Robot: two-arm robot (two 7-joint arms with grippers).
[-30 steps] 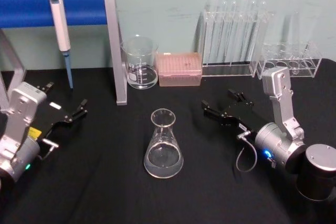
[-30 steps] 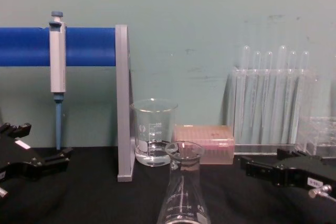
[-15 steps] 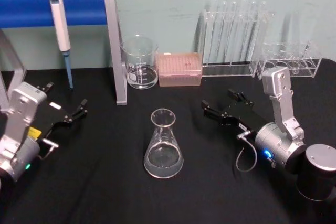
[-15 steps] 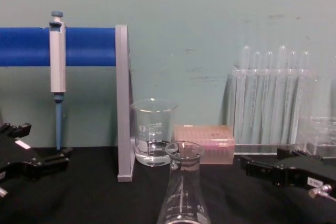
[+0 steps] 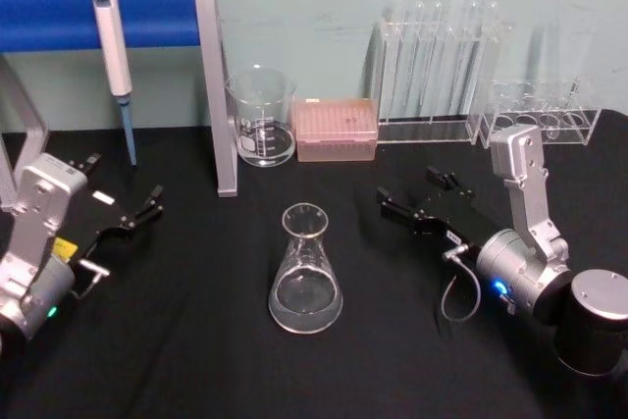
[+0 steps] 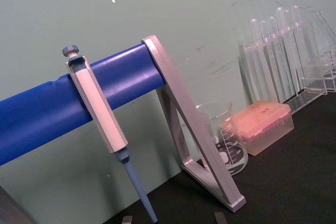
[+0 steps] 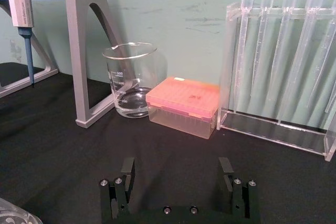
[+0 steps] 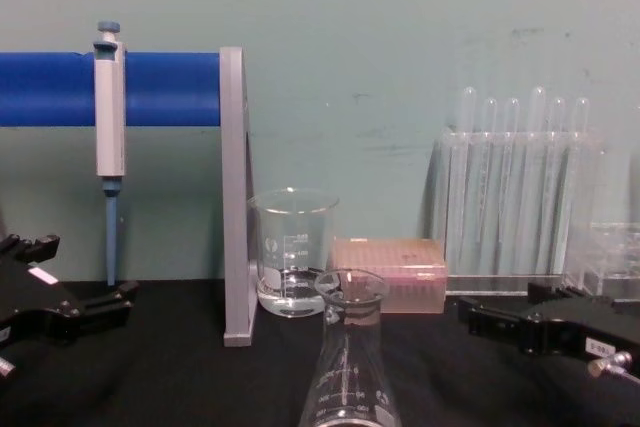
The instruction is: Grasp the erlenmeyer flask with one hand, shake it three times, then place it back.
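Nothing moved since before: flask (image 5: 306,272) stands free; my right pincer (image 7: 178,174) gapes, the left pincer (image 5: 126,213) seems released too.

From the earlier pictures to now nothing has visibly moved: at most the right gripper (image 5: 420,201), right of centre in the head view with its fingers spread apart, sits a touch differently, too slight a shift to be sure of.
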